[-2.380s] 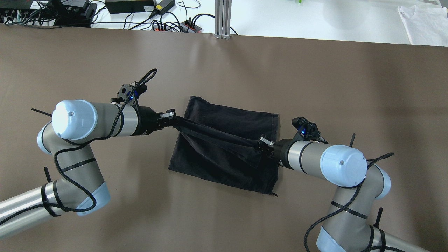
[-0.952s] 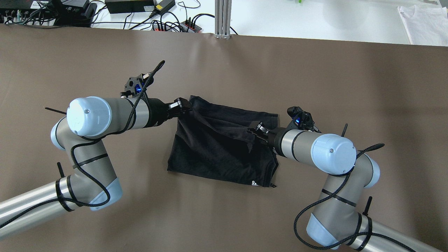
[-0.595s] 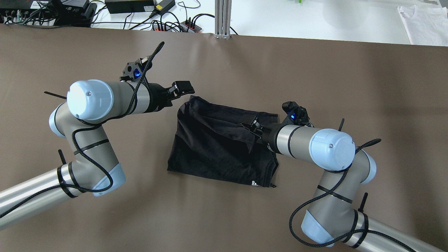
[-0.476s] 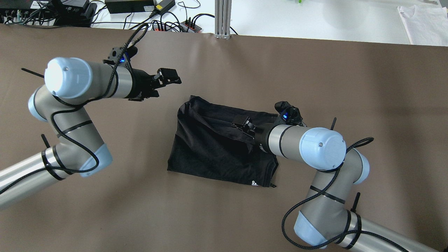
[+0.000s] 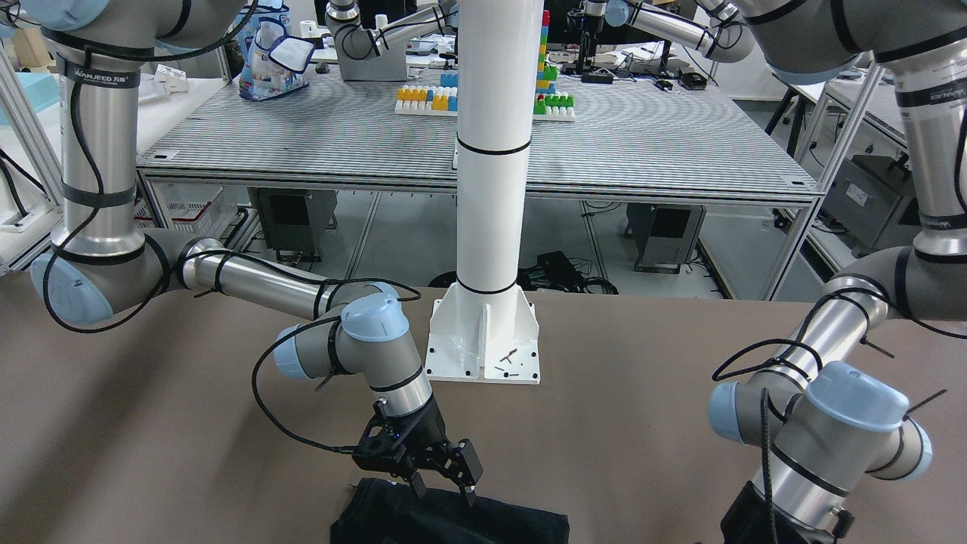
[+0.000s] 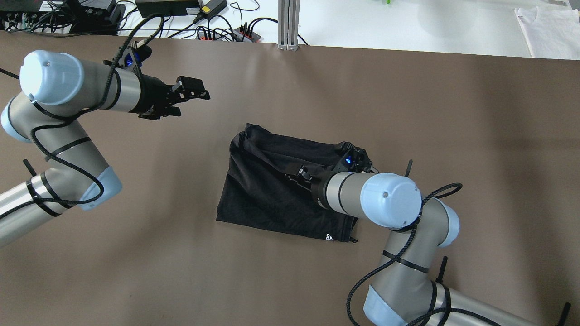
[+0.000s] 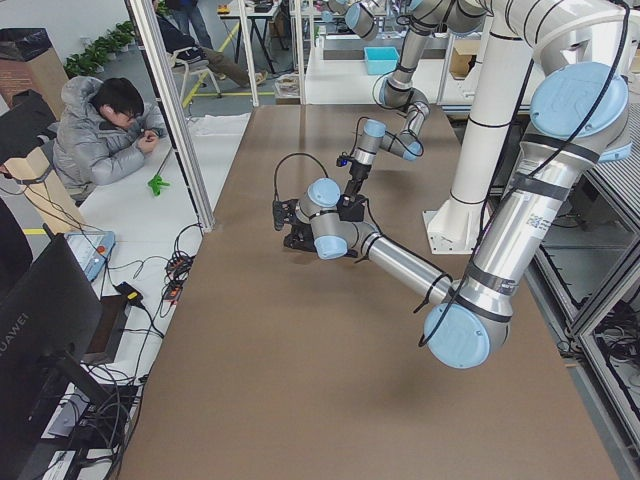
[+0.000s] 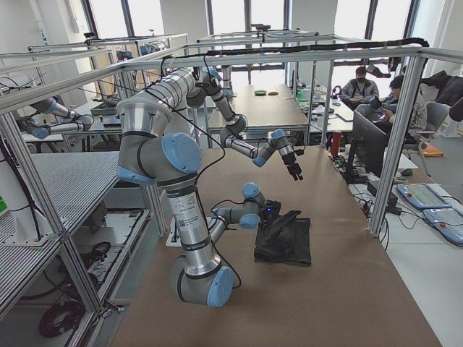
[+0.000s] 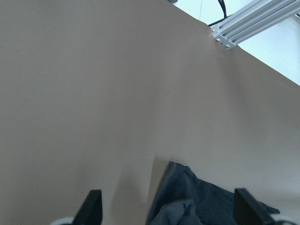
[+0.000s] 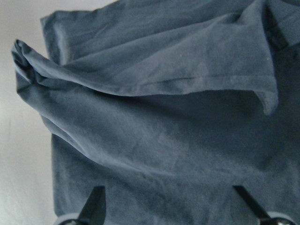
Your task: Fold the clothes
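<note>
My right gripper (image 6: 302,174) hangs jaws apart over the black garment (image 6: 263,199); left gripper (image 6: 194,92) apart too, well clear. Risk: a finger drags the loose flap (image 10: 187,70), bunching the fold.

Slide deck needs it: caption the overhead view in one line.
Overhead: right gripper open above the rumpled black garment; left gripper open over the brown table, apart from it.

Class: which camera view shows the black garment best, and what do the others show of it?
Overhead exterior: the black garment lies almost wholly in view, only one side covered by the right arm. Front-facing cuts it at the frame's bottom; both wrist views show only parts; side views show it small.
</note>
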Motion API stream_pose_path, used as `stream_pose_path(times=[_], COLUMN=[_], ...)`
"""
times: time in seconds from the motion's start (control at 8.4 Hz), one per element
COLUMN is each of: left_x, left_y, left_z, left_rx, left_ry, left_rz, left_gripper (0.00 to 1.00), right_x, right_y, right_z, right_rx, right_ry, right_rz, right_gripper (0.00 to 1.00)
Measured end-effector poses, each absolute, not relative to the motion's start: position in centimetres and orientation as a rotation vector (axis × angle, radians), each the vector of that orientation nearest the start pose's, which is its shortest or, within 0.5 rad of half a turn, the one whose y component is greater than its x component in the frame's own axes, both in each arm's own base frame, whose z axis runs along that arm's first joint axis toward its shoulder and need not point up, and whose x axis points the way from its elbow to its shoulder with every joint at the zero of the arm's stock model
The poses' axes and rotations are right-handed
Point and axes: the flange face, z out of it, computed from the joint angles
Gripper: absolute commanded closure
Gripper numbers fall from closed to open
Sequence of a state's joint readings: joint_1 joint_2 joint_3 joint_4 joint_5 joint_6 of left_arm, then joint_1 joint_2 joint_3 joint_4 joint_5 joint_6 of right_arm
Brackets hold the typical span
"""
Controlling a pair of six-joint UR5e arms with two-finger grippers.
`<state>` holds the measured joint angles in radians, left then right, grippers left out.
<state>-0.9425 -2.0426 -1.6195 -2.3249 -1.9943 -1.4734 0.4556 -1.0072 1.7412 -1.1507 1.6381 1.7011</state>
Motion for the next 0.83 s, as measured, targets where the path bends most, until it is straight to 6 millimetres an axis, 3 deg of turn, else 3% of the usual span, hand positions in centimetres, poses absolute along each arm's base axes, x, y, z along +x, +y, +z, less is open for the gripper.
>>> stream_pose_path(times=[0.48, 0.83], left_x=[29.8, 30.5], left_y=[-58.9, -59.7], left_z=[28.8, 31.1], left_rx=[0.317, 0.307], left_ry=[1.256, 1.234], left_rz=[-0.463, -0.47], left_gripper=[0.0, 0.0], right_x=[-58.7, -59.5], right_y=[-40.9, -43.5], right_z=[22.4, 23.4], right_rx=[0.162, 0.221], right_ry=[-1.019, -0.965], right_rz=[0.36, 0.319], right_gripper=[0.06, 0.06])
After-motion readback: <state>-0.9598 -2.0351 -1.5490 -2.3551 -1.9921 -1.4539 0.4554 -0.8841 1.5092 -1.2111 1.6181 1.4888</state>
